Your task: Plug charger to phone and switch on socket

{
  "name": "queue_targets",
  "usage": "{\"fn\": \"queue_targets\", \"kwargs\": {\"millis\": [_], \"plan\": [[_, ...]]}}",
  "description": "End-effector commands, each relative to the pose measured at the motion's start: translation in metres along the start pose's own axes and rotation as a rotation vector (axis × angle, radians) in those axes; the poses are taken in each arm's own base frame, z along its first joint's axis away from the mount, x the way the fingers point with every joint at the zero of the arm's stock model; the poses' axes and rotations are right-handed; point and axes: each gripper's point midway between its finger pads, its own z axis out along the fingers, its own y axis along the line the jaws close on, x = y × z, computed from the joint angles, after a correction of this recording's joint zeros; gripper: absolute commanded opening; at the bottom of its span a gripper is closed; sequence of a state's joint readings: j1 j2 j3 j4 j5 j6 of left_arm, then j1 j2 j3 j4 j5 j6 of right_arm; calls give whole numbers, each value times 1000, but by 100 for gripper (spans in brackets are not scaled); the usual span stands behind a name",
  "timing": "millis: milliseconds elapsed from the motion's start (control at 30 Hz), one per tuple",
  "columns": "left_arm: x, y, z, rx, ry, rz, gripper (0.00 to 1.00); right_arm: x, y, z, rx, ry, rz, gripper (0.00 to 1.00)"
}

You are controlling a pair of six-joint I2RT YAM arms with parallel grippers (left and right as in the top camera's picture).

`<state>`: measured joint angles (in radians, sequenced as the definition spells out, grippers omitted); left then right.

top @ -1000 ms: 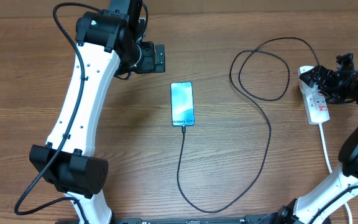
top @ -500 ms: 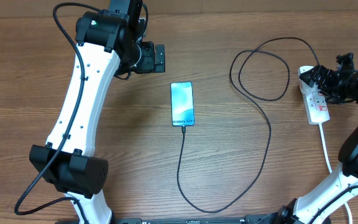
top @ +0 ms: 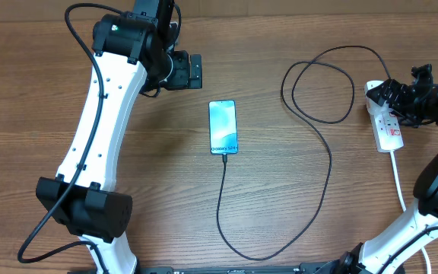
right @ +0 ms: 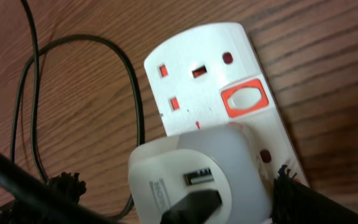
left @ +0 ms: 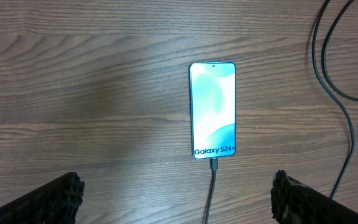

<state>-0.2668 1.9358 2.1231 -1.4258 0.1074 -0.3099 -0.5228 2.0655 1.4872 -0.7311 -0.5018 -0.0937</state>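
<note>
The phone (top: 223,127) lies flat on the wooden table (top: 295,205) with its screen lit. The black charger cable (top: 330,164) is plugged into the end that carries the small dark text. From there the cable trails away, swings out to the right of the phone and curls in a loop before it reaches the socket (top: 388,129), well off to the phone's right.

The left gripper (left: 178,199) hangs above the table just up and left of the phone. Its fingers are spread wide and hold nothing; only the dark fingertips (left: 61,193) show, cut off at the bottom of the wrist view.

Far right of the phone, the right gripper (right: 176,182) straddles a white adapter (right: 191,165) seated in the socket. It is wide too — one finger right at the adapter's edge, the other apart. The adapter's lower part is cropped. The orange-red switch (right: 245,98) is plain to see, but I can't tell whether it is on or off.
</note>
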Motion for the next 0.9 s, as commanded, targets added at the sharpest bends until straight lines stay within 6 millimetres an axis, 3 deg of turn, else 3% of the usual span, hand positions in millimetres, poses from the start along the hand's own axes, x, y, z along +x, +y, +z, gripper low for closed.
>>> {"fn": "queue_targets", "kwargs": {"millis": [0,367,867], "plan": [[-1,1,1,-11,0,20,100,-2,1,0,10,13,19,100],[-1,1,1,-11,0,20,100,-2,-3,-1,35,16,16,100],[-1,1,1,-11,0,20,100,4,10,0,-20,41,24,100]]}}
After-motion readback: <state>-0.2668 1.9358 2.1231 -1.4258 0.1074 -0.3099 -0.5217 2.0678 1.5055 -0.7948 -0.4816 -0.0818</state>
